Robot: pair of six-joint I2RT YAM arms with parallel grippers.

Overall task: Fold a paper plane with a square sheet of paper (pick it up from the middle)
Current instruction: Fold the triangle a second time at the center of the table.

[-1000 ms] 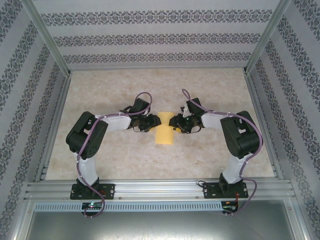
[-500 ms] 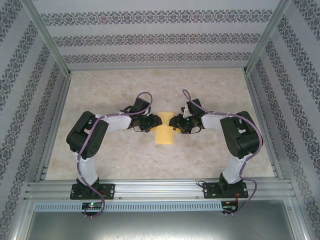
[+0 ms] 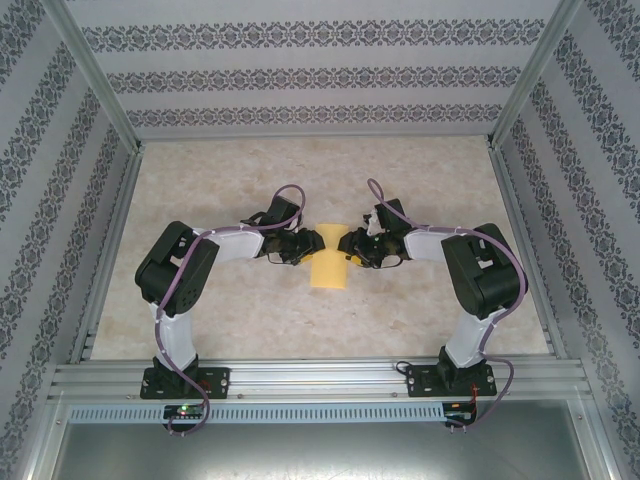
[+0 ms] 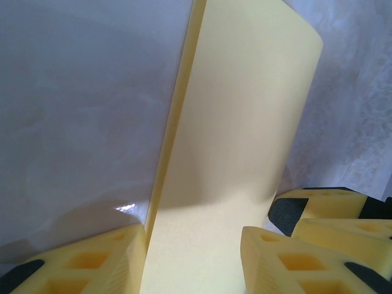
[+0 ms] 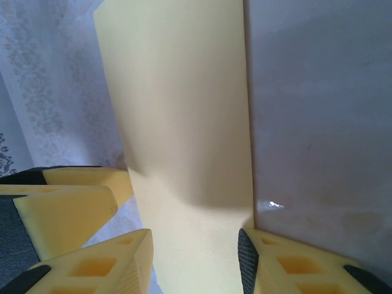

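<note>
So the paper [image 3: 328, 268] is found around the middle of the tabletop [image 3: 250, 320], well away from every edge. It's flanked by the left gripper [image 3: 312, 243] and right gripper [image 3: 346, 244], which are pointed at each other across its far half. In the left wrist view a second layer can be made out along one long side, so it's doubled over, and the top layer is bowed. In both wrist views the gap between the jaws is filled by the paper and both fingers [image 4: 98, 263] are touched, so it's gripped by each set of jaws, held partway apart. Whether its near end is rested on the tabletop can't be told.
</note>
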